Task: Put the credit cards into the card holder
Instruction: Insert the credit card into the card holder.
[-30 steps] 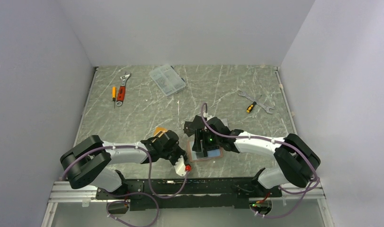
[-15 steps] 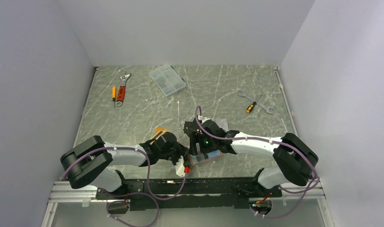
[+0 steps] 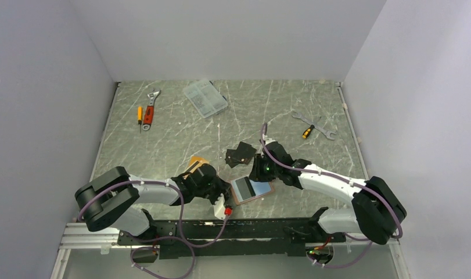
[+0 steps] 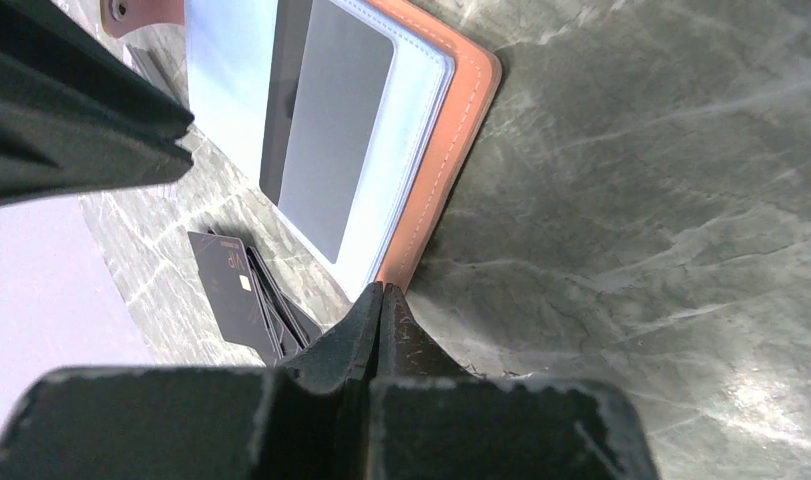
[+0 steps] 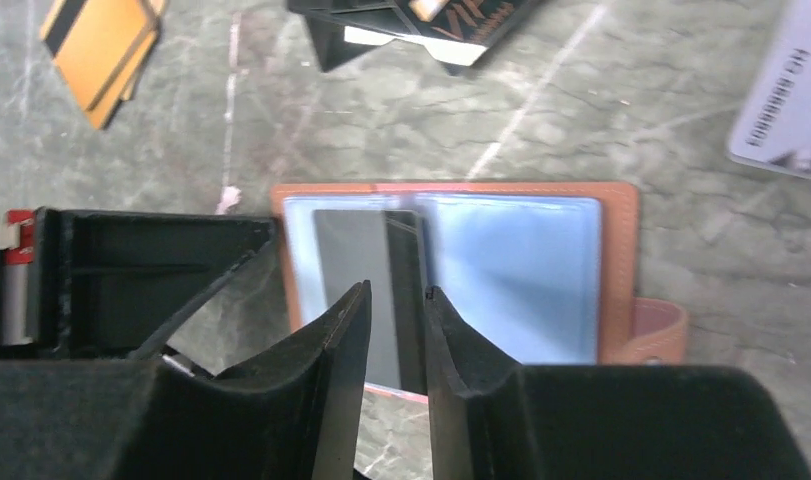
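R arm is still over the wallet; grey card sits in its pocket.

Top view, L to R: orange card (image 3: 195, 161) lies loose at centre-left. L claw (image 3: 226, 197) is clenched, tips at the wallet (image 3: 253, 189) rim; can't tell if it nips the rim. The wallet lies open at lower centre, grey card (image 5: 351, 260) in its left sleeve. R claw (image 3: 257, 170), over the wallet a sec ago, is now over its upper edge, fingers a slit apart, empty. Judged: one card in, with the orange, black and silver cards (image 5: 786, 100) left.
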### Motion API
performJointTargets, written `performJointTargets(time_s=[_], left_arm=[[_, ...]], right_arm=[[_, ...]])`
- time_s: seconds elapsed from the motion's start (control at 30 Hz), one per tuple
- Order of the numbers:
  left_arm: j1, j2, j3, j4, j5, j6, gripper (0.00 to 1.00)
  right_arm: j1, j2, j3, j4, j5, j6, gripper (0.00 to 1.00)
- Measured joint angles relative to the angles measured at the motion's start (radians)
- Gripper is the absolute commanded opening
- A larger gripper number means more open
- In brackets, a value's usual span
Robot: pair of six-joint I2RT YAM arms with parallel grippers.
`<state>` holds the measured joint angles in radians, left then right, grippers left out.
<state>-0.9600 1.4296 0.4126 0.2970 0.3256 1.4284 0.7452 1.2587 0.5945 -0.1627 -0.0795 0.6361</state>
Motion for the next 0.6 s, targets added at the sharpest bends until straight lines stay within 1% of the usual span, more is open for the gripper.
performJointTargets(time_s=[0.07,0.1,0.13,0.23,0.37,0.6], left_arm=[[-0.002,0.0,0.0,-0.005,-0.001,0.0,0.01],[-0.003,0.0,0.0,-0.005,-0.001,0.0,0.01],[-0.003,0.0,0.0,-0.007,-0.001,0.0,0.0],[-0.005,0.0,0.0,-0.008,-0.002,0.0,0.0],[-0.01,0.0,0.001,-0.008,-0.002,-0.001,0.0],[-0.023,0.017,0.016,-0.01,-0.003,-0.002,0.0]], right_arm=[[-0.025,0.003,-0.014,-0.001,-0.008,0.0,0.19],[-0.034,0.008,-0.02,-0.002,-0.01,-0.001,0.12],[-0.04,0.018,-0.022,-0.001,-0.013,-0.002,0.11],[-0.043,0.052,-0.026,0.001,-0.025,-0.004,0.09],[-0.043,0.084,-0.045,0.007,-0.036,-0.004,0.01],[-0.027,0.124,-0.048,0.072,-0.071,0.006,0.0]])
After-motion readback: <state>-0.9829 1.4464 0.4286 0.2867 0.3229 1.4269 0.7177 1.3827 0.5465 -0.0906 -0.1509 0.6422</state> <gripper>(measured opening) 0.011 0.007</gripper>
